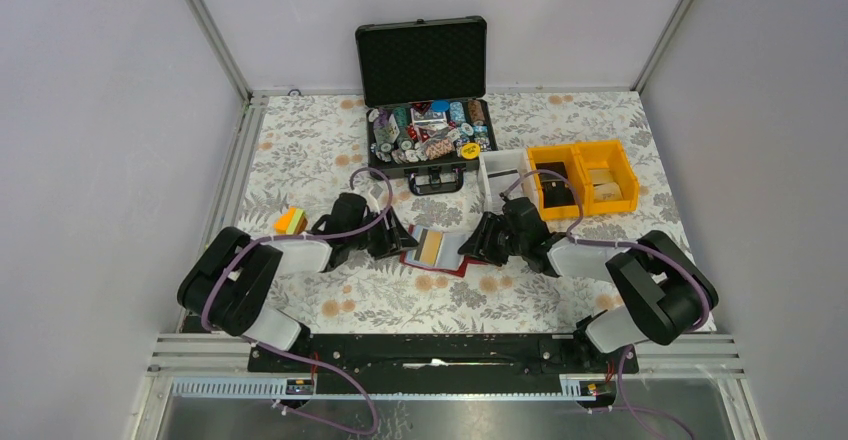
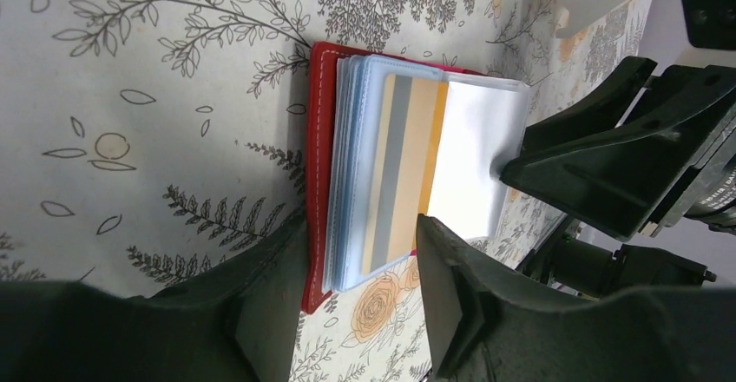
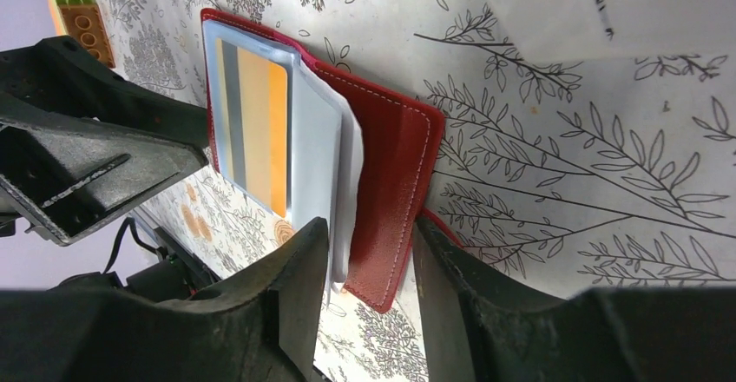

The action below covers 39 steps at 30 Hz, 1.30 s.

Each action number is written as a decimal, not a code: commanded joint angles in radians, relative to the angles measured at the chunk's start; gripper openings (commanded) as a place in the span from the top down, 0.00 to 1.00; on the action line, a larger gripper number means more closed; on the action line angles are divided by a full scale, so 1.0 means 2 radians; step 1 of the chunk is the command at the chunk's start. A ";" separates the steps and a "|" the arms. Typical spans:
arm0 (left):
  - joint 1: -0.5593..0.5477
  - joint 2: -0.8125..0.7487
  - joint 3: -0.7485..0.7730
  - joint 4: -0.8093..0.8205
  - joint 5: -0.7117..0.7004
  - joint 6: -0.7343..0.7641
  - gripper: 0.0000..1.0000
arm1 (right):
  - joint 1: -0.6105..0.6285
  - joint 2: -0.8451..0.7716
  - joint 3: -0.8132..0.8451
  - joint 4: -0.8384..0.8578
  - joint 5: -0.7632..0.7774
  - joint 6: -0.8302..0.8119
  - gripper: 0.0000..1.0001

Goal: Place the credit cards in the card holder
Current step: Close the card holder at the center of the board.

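— Between the fingertips of the left gripper (image 2: 358, 226), right at the mouth of the jaws, lies the near end of the card holder (image 2: 319, 139), spread open on the flowered tablecloth (image 2: 130, 95). Are those jaws released?

— Released, yes! The two fingers stand well apart, one over the red cover's stitched edge, the other over a corner of the credit card (image 2: 404, 165). Nothing is pinched between them.

— And that card?

— Tan-gold with a grey stripe. It sits behind clear plastic on top of the stack, just ahead of the left fingertips.

— Over to the right gripper (image 3: 369, 226)!

— It faces the holder from the opposite side, tip towards tip with the left one, near but apart. The holder's other red cover runs straight into the gap between its fingers, and the loose clear sleeves (image 3: 334, 165) lie against the finger nearer the card.

— Clamped on it?

— Can't tell. The jaws are partway apart and the cover fills the gap, but whether the pads bite the leather doesn't show.

— Anything else close by?

— An orange and green toy brick (image 3: 78, 17) beyond the left gripper, and the corner of a white container (image 3: 607, 9) ahead of the right fingers, off to the outer side.
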 commanded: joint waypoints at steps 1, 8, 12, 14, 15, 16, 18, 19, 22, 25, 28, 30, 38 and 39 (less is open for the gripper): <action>0.000 0.017 -0.012 0.039 0.011 -0.009 0.51 | 0.004 0.021 0.001 0.031 -0.017 0.009 0.54; -0.001 -0.024 -0.015 0.052 0.022 -0.016 0.57 | 0.004 0.033 0.001 0.034 -0.022 0.011 0.59; -0.001 -0.049 -0.003 0.044 0.037 -0.006 0.56 | 0.004 0.028 0.001 0.026 -0.014 0.009 0.55; -0.005 -0.055 0.005 0.041 0.045 0.000 0.56 | 0.004 0.023 0.001 0.020 -0.011 0.007 0.51; -0.007 -0.056 0.010 0.039 0.049 0.003 0.55 | 0.004 0.021 0.002 0.018 -0.010 0.006 0.50; -0.010 -0.055 0.015 0.039 0.053 0.006 0.55 | 0.004 0.017 0.002 0.016 -0.008 0.006 0.48; -0.017 -0.047 0.024 0.039 0.061 0.009 0.55 | 0.004 0.010 0.002 0.013 -0.005 0.006 0.45; -0.021 -0.043 0.027 0.043 0.065 0.009 0.55 | 0.004 0.006 0.002 0.010 -0.003 0.006 0.45; -0.037 -0.031 0.038 0.052 0.067 0.008 0.55 | 0.004 -0.002 0.003 0.004 0.002 0.005 0.42; -0.049 -0.026 0.052 0.055 0.064 0.006 0.55 | 0.004 -0.009 0.000 0.001 0.008 0.006 0.39; -0.058 -0.020 0.060 0.064 0.062 0.004 0.55 | 0.004 -0.023 -0.007 0.000 0.019 0.009 0.35; -0.065 -0.008 0.063 0.073 0.062 0.000 0.55 | 0.004 -0.041 -0.012 -0.007 0.034 0.015 0.34; -0.090 0.039 0.069 0.143 0.068 -0.036 0.55 | 0.004 -0.159 -0.041 -0.060 0.127 0.026 0.23; -0.093 0.041 0.072 0.145 0.066 -0.037 0.55 | 0.004 -0.167 -0.044 -0.064 0.130 0.025 0.22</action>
